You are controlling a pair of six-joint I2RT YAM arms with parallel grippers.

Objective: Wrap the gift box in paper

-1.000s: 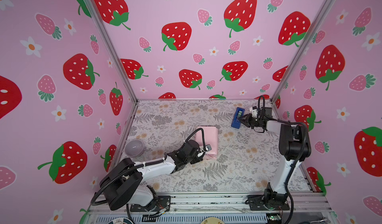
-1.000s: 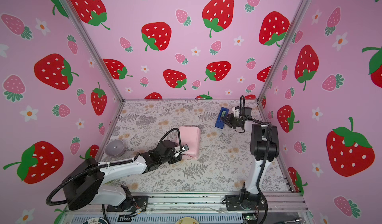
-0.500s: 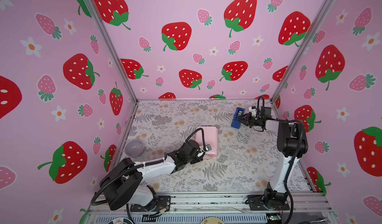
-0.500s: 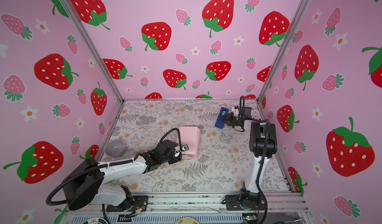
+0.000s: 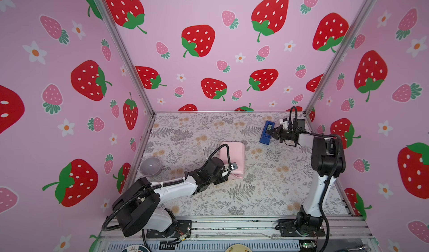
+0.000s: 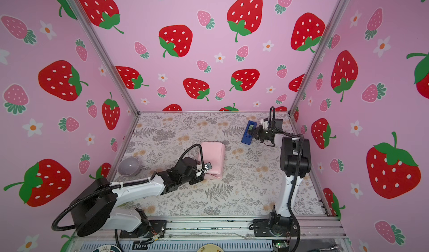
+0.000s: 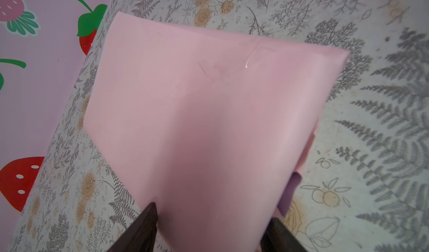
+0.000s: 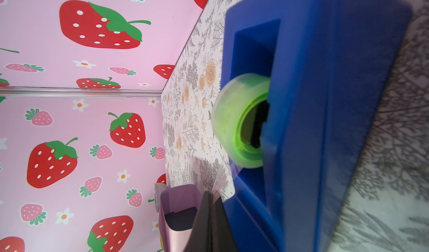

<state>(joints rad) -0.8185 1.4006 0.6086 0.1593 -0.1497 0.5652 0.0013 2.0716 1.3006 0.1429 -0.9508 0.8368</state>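
Pink paper [image 5: 232,154] seen folded over the gift box, laid at the centre of the desk [image 5: 267,183], its 6 o'clock end clasped by the left gripper [image 7: 211,220], right gripper [image 5: 270,132] pressed together at the 3 o'clock side of the blue tape dispenser [image 5: 264,139], set toward 2 o'clock.

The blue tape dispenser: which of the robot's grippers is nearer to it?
Right. The right gripper sits shut against the tape dispenser, near the table's back right corner. The left gripper is mid-table, clasping the pink paper, well away from it.
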